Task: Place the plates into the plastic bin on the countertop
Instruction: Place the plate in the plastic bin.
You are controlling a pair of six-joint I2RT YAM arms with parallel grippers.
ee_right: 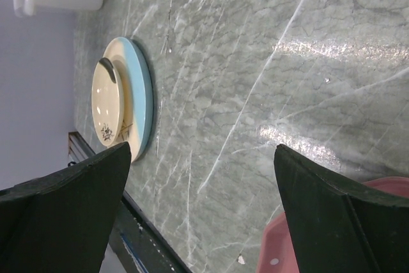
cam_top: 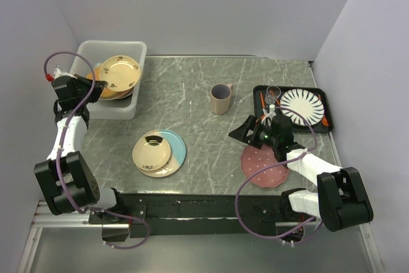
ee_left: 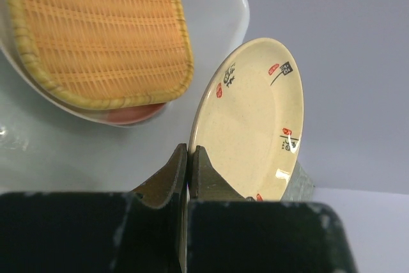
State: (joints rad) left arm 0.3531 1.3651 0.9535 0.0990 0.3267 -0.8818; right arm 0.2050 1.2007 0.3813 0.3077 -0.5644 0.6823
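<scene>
The plastic bin (cam_top: 128, 48) stands at the back left of the countertop (cam_top: 204, 81). My left gripper (cam_top: 96, 87) is shut on the rim of a cream plate (cam_top: 120, 71) with red and black marks (ee_left: 255, 119), held tilted over the bin's other plates. A woven orange piece (ee_left: 96, 30) lies in the bin (ee_left: 220, 11) on a white plate. My right gripper (cam_top: 246, 131) (ee_right: 201, 177) is open and empty, low over the stone beside the pink dotted plate (cam_top: 265, 165) (ee_right: 383, 190). A small cream floral plate (cam_top: 151, 151) (ee_right: 105, 103) lies on the cream-and-light-blue plate (cam_top: 174, 148) (ee_right: 142, 87).
A beige mug (cam_top: 221, 98) stands mid-counter. A black tray (cam_top: 323, 97) at the right holds a striped white plate (cam_top: 302, 107), a glass and orange utensils. Walls close in on the left, back and right. The arms' black rail (cam_top: 192, 206) lines the near edge.
</scene>
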